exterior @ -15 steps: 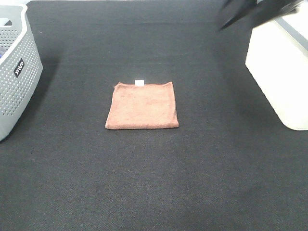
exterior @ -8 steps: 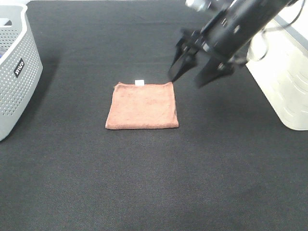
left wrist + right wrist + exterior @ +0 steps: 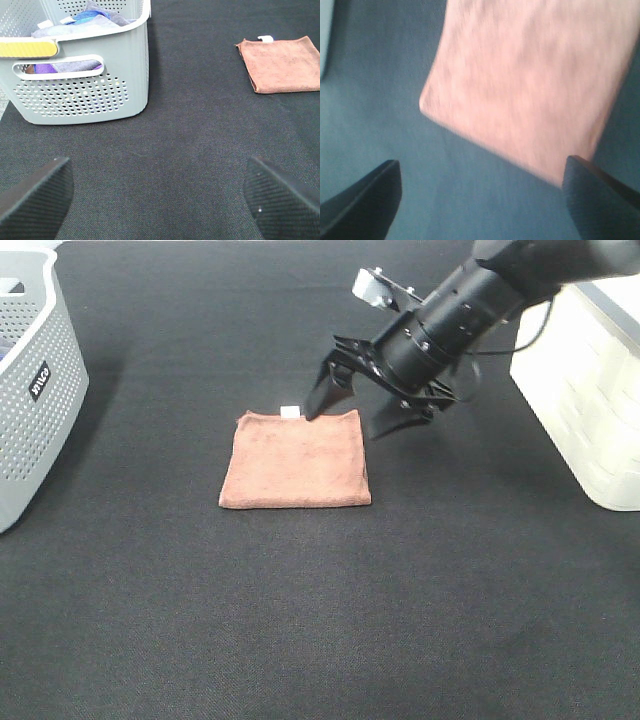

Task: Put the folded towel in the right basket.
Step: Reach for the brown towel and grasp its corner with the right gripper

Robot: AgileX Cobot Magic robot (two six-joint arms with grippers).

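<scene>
The folded towel [image 3: 296, 458], rust-brown with a small white tag on its far edge, lies flat on the black mat. It also shows in the left wrist view [image 3: 281, 63] and, blurred, in the right wrist view [image 3: 530, 85]. My right gripper [image 3: 348, 420] is open and hovers over the towel's far right corner, its fingers spread above that edge. The right basket [image 3: 590, 390], white and smooth, stands at the right edge of the exterior view. My left gripper [image 3: 160, 200] is open and empty, high over the mat, well away from the towel.
A grey perforated basket [image 3: 30, 390] with a black label stands at the left edge; the left wrist view shows its wall [image 3: 85, 95] and coloured cloths inside. The black mat [image 3: 320, 620] covers the whole table.
My right arm has come in from the upper right and lowered leftward, so the open gripper now hangs over the towel's far right corner. The towel has not moved.
</scene>
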